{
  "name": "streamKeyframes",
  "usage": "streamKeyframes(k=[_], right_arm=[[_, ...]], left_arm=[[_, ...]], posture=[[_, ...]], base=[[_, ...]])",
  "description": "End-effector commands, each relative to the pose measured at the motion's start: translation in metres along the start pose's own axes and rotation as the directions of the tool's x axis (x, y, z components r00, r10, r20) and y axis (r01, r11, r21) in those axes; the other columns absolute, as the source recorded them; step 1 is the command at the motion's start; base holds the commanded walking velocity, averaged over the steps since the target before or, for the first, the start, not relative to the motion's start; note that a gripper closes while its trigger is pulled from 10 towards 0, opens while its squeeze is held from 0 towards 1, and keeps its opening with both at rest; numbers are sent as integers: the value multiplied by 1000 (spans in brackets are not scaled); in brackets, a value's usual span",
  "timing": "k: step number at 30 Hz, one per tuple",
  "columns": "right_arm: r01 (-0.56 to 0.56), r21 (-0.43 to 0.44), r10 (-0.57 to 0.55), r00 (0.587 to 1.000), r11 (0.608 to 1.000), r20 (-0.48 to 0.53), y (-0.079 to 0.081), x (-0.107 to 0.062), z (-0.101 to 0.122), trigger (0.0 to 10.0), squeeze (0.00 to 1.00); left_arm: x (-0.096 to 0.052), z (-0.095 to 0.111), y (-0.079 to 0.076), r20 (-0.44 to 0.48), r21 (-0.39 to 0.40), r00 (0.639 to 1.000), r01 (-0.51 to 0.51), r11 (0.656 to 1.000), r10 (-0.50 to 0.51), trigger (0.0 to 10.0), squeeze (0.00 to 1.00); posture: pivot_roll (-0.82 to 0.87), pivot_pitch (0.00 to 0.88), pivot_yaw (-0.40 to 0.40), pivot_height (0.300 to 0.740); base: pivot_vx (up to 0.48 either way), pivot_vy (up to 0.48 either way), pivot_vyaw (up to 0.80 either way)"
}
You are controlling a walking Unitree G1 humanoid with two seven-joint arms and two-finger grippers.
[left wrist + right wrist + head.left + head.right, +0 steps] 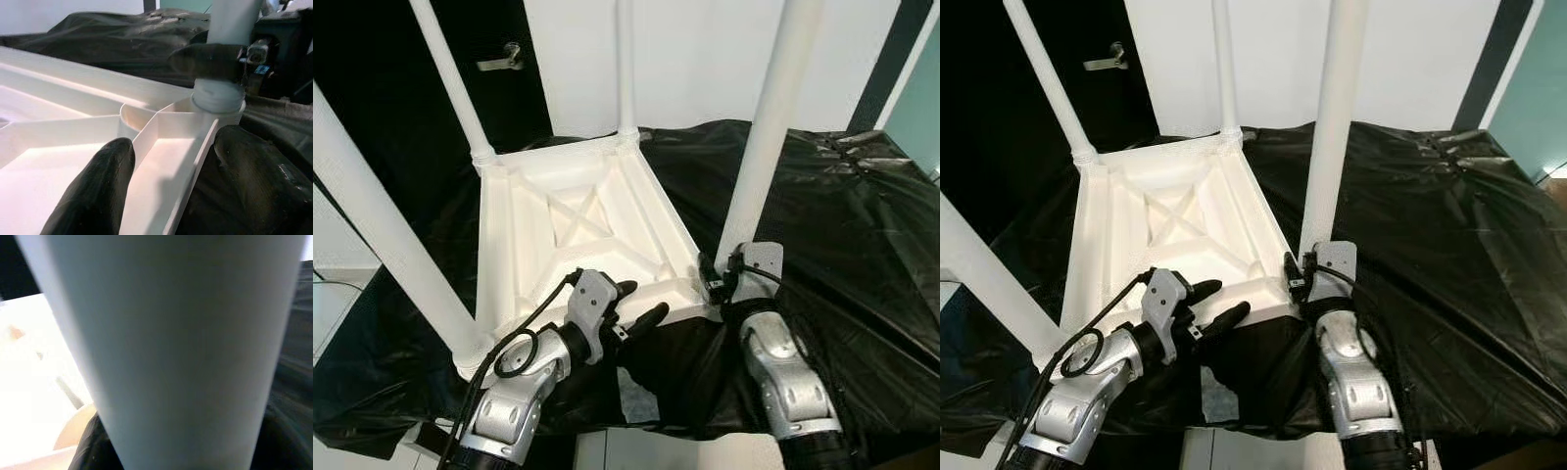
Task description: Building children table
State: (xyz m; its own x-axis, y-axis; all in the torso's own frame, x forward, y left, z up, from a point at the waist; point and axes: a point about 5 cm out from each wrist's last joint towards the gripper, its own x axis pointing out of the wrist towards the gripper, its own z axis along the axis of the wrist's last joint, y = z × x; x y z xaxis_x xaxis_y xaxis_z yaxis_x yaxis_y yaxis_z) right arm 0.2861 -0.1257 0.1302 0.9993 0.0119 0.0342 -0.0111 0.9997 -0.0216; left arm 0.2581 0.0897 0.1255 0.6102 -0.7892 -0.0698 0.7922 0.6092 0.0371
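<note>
The left hand point(634, 305) straddles the near rim of the upturned white table point(578, 230), fingers spread, one inside and one outside. The right hand point(720, 279) is clamped around the base of the near right leg point(766, 127) at its corner socket. The table lies legs-up on a surface draped in black sheeting point(842, 215).

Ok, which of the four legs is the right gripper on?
The near right leg, at the tabletop corner closest to the robot's right arm. The right gripper grips its base; the other three legs stand untouched.
</note>
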Motion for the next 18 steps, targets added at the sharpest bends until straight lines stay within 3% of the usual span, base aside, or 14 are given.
streamKeyframes(k=[1,11,12,18], right_arm=[[26,19,-26,999,999,-44,1,-3,-8,10000,0],[-45,30,44,999,999,11,6,-5,1,10000,0],[-53,28,53,998,998,15,6,-6,3,10000,988],[-120,20,119,992,993,49,-1,-13,8,10000,1000]], left_arm=[[1,-2,4,-26,0,998,-52,999,52,10000,0],[2,-1,6,-31,20,998,-56,998,57,10000,0],[1,0,6,-34,20,998,-58,998,59,10000,0],[0,1,4,-35,22,998,-60,998,61,10000,0]], posture=[[-36,0,40,740],[-36,0,31,740],[-34,0,23,740],[-26,0,12,740]], base=[[0,0,0],[0,0,0],[0,0,0],[0,0,0]])
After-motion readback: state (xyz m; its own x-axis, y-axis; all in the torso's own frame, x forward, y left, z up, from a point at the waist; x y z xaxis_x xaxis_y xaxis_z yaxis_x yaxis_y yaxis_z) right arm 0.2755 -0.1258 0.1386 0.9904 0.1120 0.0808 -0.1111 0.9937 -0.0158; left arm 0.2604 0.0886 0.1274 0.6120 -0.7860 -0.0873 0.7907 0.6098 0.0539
